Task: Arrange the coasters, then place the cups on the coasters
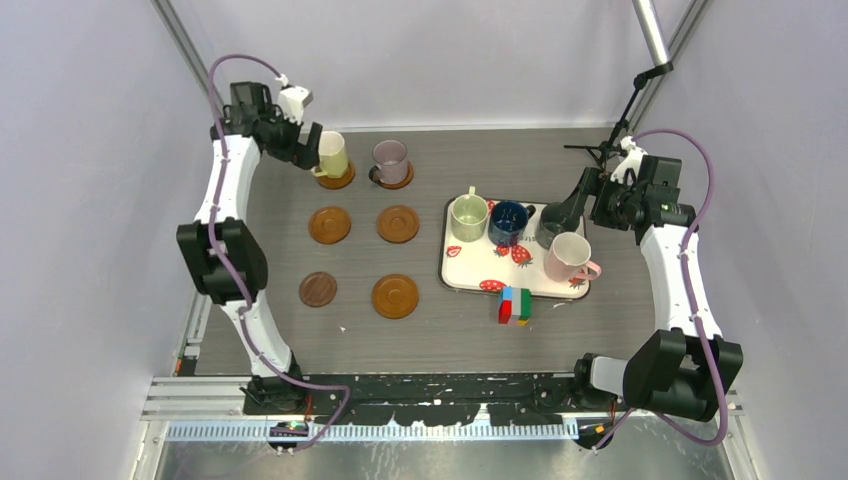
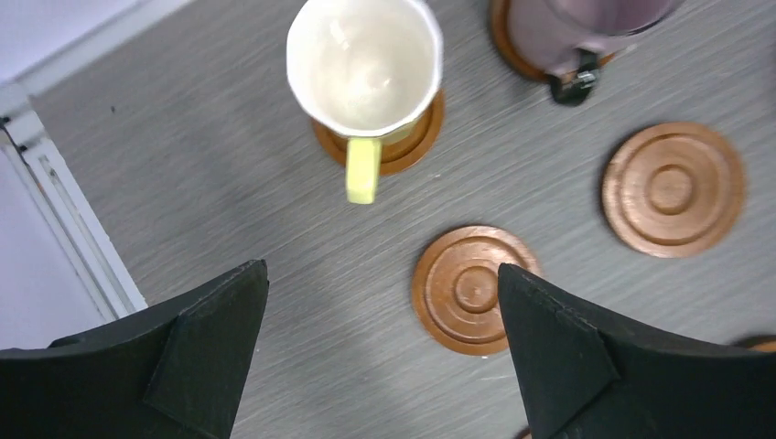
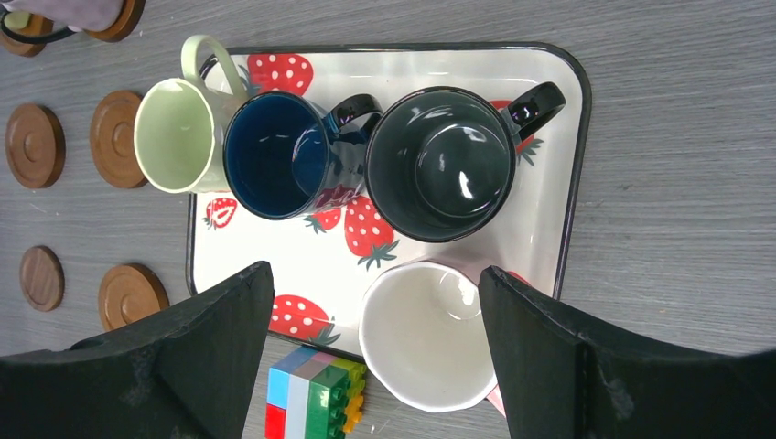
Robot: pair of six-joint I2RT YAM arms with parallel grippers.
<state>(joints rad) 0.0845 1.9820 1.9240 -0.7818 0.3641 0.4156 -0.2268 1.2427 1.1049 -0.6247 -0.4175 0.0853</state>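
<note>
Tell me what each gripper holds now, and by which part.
Nothing is held. The left gripper is open, clear of the yellow cup; the right gripper is open above the tray.

In the upper left of the frame, a pale yellow cup (image 1: 333, 155) and a mauve cup (image 1: 390, 157) are seen standing on two coasters (image 1: 341, 182). Below them, four coasters (image 1: 397, 223) are laid out bare, one darker. At the right, four cups (image 1: 467, 217) are held on a strawberry-print tray (image 1: 468, 276).

Bright, even light; soft shadows, sharp focus, glints in cups (image 3: 439, 165).
</note>
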